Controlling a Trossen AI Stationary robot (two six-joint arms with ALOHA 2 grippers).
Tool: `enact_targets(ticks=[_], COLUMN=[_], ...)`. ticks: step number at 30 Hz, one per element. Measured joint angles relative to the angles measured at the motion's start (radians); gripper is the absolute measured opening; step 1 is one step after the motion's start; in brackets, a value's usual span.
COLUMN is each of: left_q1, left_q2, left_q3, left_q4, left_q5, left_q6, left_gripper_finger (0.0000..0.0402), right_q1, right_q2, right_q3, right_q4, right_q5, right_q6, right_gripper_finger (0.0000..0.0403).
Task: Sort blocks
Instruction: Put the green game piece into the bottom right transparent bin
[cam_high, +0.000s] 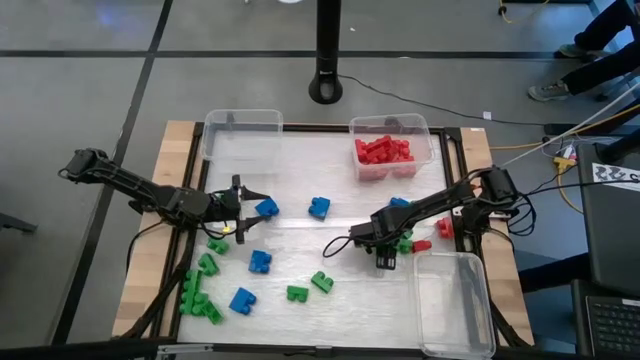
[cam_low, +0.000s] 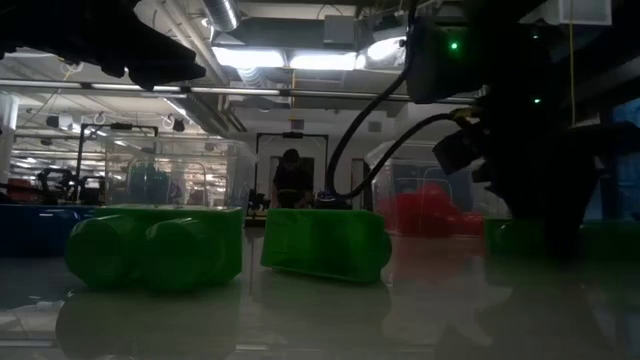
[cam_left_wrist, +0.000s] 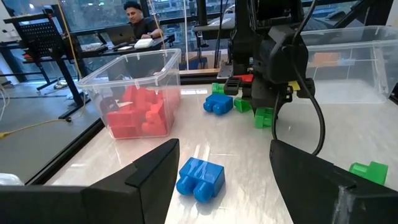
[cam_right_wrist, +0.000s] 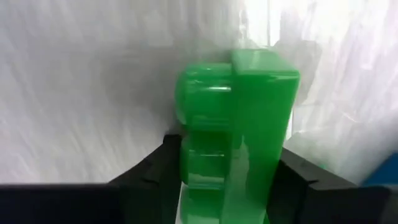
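one green block (cam_right_wrist: 233, 130) sits between the right gripper (cam_high: 388, 257) fingers, which close on it, just beside the empty clear bin (cam_high: 455, 305). next move, i judge: open and let it go. left gripper (cam_high: 243, 207) hovers open, well apart from the bin, near a blue block (cam_high: 266, 208).

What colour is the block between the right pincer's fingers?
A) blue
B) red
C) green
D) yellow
C: the right wrist view shows a green block sitting between the right pincer's two dark fingers, and the view from above shows that pincer down on the table beside green blocks.
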Motion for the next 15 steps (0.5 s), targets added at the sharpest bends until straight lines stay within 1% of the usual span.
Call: enact_targets(ticks=[3, 6, 10, 13, 15], left_q1=[0.0, 0.0, 0.0, 0.0, 0.0], left_q2=[0.0, 0.0, 0.0, 0.0, 0.0], left_q3=[0.0, 0.0, 0.0, 0.0, 0.0], left_q4=[0.005, 0.006, 0.006, 0.006, 0.006], left_q5=[0.0, 0.0, 0.0, 0.0, 0.0], left_q6=[0.0, -0.001, -0.002, 0.0, 0.0], left_gripper_finger=[0.0239, 0.0239, 0.0239, 0.0239, 0.0239], right_q1=[0.001, -0.001, -0.001, 0.0, 0.0], right_q2=[0.006, 0.003, 0.002, 0.002, 0.001], right_q3=[0.037, 0.083, 0.137, 0.168, 0.198], right_q4=[-0.051, -0.08, -0.097, -0.109, -0.154], right_q5=[0.035, 0.112, 0.129, 0.133, 0.147], right_q6=[-0.027, -0.053, -0.088, -0.114, -0.131], right_gripper_finger=[0.0166, 0.0166, 0.0177, 0.0171, 0.0167])
